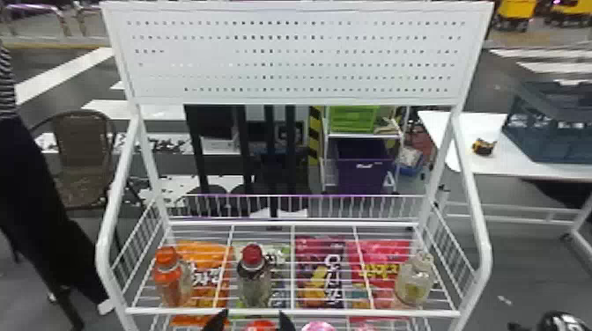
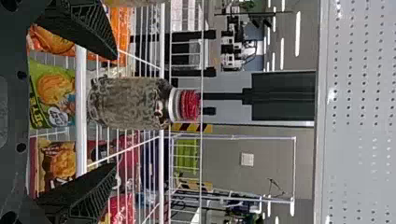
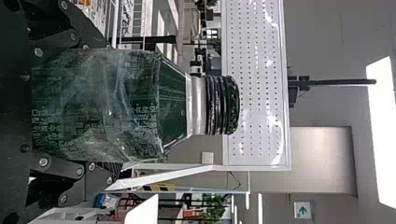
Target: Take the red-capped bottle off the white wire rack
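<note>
The red-capped bottle [image 1: 254, 284] stands upright on the white wire rack [image 1: 293, 313], second from the left, near its front rail. My left gripper [image 1: 253, 318] is just in front of that rail, at the bottom edge. In the left wrist view, the left gripper [image 2: 115, 112] is open, its fingers wide apart, and the bottle [image 2: 128, 103] with its red cap stands centred beyond the gap, untouched. In the right wrist view, my right gripper [image 3: 100, 105] is shut on a dark-capped clear bottle [image 3: 112, 107], which hides its fingertips.
An orange-capped bottle [image 1: 169, 277] stands at the rack's left and a clear bottle [image 1: 414, 281] at its right. Colourful snack bags [image 1: 319, 275] lie beneath the wires. A white perforated panel [image 1: 299, 53] rises behind, and slanted side rails [image 1: 478, 220] flank the shelf.
</note>
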Robot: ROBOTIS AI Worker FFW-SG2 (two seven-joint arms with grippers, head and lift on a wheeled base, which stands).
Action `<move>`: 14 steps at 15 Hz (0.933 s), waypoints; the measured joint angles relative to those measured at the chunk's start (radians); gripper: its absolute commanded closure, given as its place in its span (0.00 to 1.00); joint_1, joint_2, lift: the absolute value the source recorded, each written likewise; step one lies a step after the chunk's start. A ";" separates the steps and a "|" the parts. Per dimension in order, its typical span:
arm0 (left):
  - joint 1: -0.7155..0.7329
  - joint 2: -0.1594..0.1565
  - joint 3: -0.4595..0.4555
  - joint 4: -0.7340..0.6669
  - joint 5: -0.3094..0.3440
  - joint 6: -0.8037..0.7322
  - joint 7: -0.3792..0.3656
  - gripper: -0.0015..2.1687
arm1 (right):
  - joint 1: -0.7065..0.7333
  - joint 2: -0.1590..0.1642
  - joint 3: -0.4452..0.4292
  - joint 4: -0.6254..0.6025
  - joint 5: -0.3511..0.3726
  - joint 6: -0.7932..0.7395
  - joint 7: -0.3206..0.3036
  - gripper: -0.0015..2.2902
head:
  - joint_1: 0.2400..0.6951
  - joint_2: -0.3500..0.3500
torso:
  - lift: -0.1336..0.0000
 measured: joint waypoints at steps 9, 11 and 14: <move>-0.208 -0.054 -0.007 0.224 0.017 0.000 0.030 0.04 | 0.003 -0.001 -0.010 -0.004 -0.009 -0.007 0.001 0.52 | 0.57 0.50 | 1.00; -0.250 -0.060 -0.006 0.264 0.034 0.002 0.024 0.04 | 0.003 -0.002 -0.011 -0.004 -0.011 -0.007 0.001 0.52 | 0.57 0.50 | 1.00; -0.307 -0.072 -0.006 0.334 0.049 0.002 0.017 0.05 | 0.003 -0.003 -0.015 -0.003 -0.012 -0.007 0.001 0.52 | 0.57 0.50 | 1.00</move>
